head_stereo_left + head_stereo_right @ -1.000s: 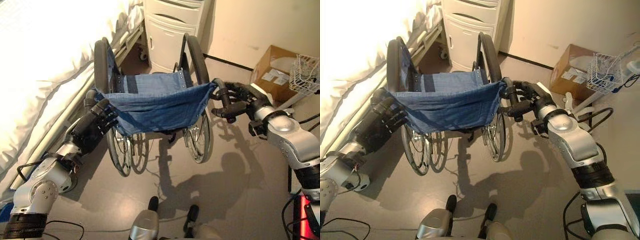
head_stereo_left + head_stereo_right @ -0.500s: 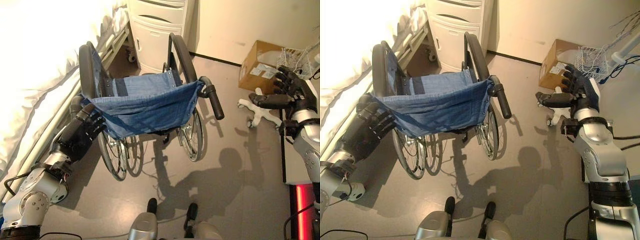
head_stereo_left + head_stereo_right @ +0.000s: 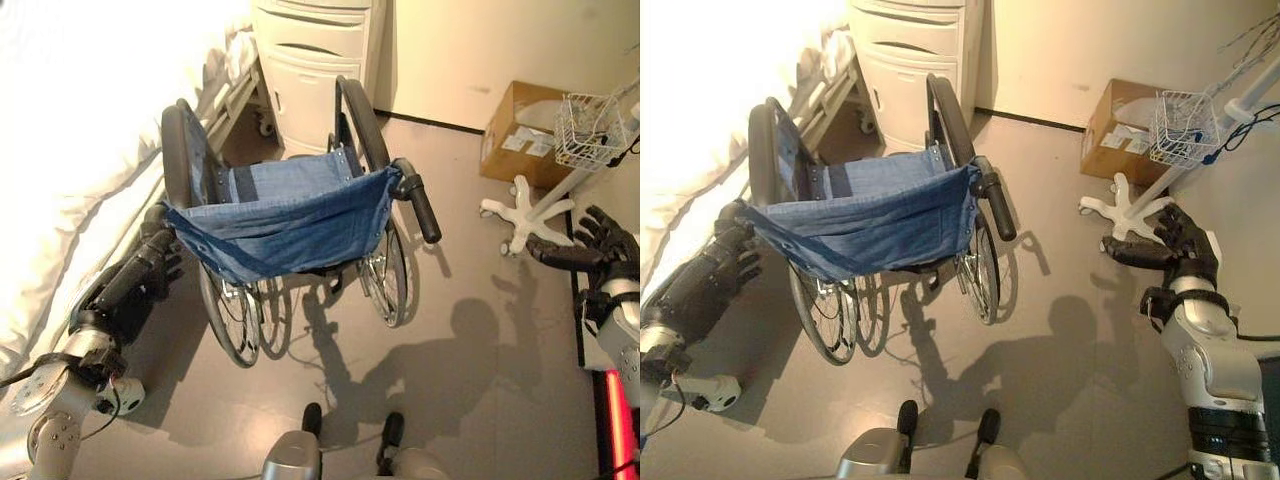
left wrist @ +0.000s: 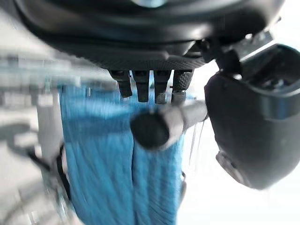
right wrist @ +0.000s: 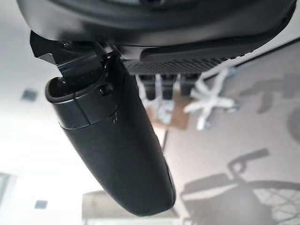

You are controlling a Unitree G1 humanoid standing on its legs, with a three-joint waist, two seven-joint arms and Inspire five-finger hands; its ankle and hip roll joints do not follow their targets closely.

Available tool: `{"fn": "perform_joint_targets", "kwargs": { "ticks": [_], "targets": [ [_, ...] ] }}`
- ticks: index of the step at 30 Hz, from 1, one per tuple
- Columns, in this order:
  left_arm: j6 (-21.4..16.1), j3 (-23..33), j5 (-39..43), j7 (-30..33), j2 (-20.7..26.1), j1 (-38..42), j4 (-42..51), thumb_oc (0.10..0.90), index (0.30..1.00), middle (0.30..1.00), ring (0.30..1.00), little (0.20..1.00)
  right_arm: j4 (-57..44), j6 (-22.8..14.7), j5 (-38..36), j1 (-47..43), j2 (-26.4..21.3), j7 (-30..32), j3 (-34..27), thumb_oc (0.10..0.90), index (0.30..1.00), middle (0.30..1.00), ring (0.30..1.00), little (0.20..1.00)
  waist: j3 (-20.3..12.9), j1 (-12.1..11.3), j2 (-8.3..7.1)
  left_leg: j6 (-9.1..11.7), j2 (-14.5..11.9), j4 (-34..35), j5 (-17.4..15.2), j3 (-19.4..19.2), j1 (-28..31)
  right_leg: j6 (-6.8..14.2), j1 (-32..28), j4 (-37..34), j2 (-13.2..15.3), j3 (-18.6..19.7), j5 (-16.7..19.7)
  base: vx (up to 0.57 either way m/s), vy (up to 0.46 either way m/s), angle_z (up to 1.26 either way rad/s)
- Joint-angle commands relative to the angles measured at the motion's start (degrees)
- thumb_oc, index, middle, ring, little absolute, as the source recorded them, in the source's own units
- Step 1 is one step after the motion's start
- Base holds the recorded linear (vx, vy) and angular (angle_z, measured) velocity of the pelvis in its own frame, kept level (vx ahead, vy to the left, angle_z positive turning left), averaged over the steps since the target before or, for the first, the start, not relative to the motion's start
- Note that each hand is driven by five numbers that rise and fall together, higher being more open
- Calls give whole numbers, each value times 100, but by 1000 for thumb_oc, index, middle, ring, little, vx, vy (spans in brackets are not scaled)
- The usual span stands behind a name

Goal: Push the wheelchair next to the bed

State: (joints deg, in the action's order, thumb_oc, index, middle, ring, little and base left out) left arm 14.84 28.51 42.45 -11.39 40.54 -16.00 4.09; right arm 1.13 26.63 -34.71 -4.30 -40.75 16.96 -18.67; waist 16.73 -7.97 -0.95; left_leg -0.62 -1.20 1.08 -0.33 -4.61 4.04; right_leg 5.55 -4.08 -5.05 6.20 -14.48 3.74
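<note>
The folding wheelchair [image 3: 300, 220] has a denim-blue cloth seat and back [image 3: 290, 215] with darker blue bands, black armrest pads [image 3: 178, 150], black rubber push handles [image 3: 422, 205] and silvery spoked wheels [image 3: 232, 315]. The bed's rumpled bedding [image 3: 80, 150] is plain white. The drawer cabinet [image 3: 315, 60] is cream-white. The cardboard box [image 3: 522, 130] is brown with white labels. The wire basket [image 3: 590, 130] and star-shaped stand base [image 3: 525, 222] are white. The floor [image 3: 480, 400] is plain grey. Both hands [image 3: 135, 280] [image 3: 1170, 240] are dark.

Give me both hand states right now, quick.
Left hand: open, fingers straight, just off the wheelchair's left push handle.
Right hand: open, holding nothing, far out to the right by the white wheeled stand base.
</note>
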Motion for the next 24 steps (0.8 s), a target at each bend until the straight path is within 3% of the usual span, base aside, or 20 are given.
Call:
{"fn": "perform_joint_targets", "kwargs": {
  "ticks": [1,8,14,18,20,23,24],
  "targets": [
    [-1336,1171,-323,-28,995,29,-258,800,900,900,900,900,522,-248,-268,253,-491,396,-358,800,900,900,900,900,-1371,-75,161,468,-45,310,43,178,-38,131,-233,404,-29,-337,-731,-13,12,6],
    [-1352,1174,-615,-48,1254,-162,-435,800,900,900,900,900,1329,-343,-483,388,-370,390,-298,800,900,900,900,900,-1343,-87,204,471,-23,301,54,179,-45,144,-217,434,-1,-383,-718,-2,15,6],
    [-1246,1053,-537,-16,1109,-164,-507,800,900,900,900,900,1633,-363,-369,468,-175,542,-244,800,900,900,900,900,-1315,-68,217,473,-7,278,43,166,-70,148,-175,469,16,-382,-730,0,9,1],
    [-898,732,-401,53,656,-144,-590,800,900,900,900,900,2148,-441,-402,611,157,555,-125,800,900,900,900,900,-1281,-82,215,462,1,273,38,178,-86,154,-149,505,38,-404,-736,0,0,0],
    [-639,315,-744,27,281,-84,-838,800,900,900,900,900,2444,-441,-462,698,437,656,76,800,900,900,900,900,-1243,-72,209,443,12,244,22,180,-100,148,-129,531,46,-408,-739,0,0,0],
    [-550,-428,-900,170,-233,-21,-1542,800,900,900,900,900,3121,-644,-568,825,810,670,406,800,900,900,900,900,-1206,-57,205,415,28,217,10,184,-119,135,-114,545,48,-415,-732,0,0,0],
    [-726,-740,-1039,276,-394,-5,-1882,800,900,900,900,900,3470,-821,-667,841,928,655,554,800,900,900,900,900,-1171,-60,209,411,29,212,-9,185,-93,131,-134,557,46,-416,-747,0,0,0]
  ]
}}
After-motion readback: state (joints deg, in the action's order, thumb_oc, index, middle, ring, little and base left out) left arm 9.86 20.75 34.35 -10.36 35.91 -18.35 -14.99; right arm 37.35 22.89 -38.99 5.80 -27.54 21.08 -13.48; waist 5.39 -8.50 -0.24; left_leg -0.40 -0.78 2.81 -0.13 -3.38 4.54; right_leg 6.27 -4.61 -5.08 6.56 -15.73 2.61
